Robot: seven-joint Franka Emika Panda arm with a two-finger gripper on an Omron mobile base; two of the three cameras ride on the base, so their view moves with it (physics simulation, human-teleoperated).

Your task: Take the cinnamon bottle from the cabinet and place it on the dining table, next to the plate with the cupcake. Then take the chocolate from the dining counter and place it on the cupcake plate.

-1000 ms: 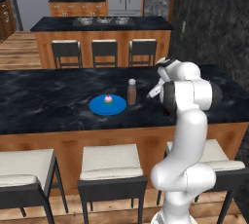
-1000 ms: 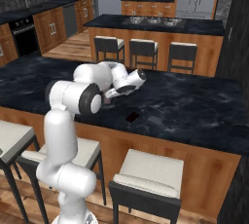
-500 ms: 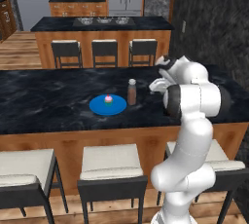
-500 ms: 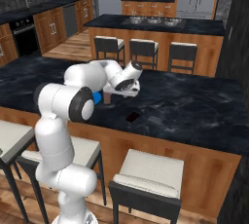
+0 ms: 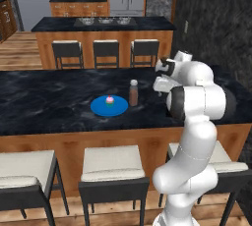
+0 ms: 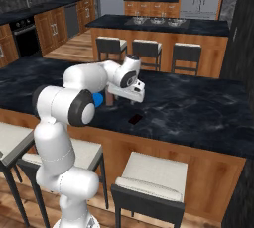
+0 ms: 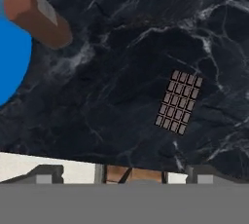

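The flat brown chocolate bar scored into small squares (image 7: 178,102) lies on the black marble dining counter (image 7: 126,62), on open stone with nothing touching it; in the right base view it is a small dark patch (image 6: 135,119) near the counter's front edge. The brown cylindrical cinnamon bottle with a pale cap (image 5: 133,93) already stands upright just beside the round blue plate (image 5: 101,107) that carries the pink-topped cupcake (image 5: 109,101), so the first half of the task looks done and the step in hand is fetching the chocolate.

The two-finger gripper (image 6: 133,92) hangs above the counter between the bottle and the chocolate, pointing downward. It holds nothing that I can see, but how far apart the fingers stand cannot be told, since the grey band hides the tips in the hand view.

The next move, as I judge it, calls for carrying the hand over the bar, lowering it straight down and closing across the narrow sides; a thin, flat bar on hard stone leaves little to grip, so the fingertips must reach almost to the surface.

The bottle stands well apart from the bar and should not obstruct the approach. Cushioned stools (image 5: 114,163) line the counter's near side, and a second island (image 5: 103,23) stands beyond.
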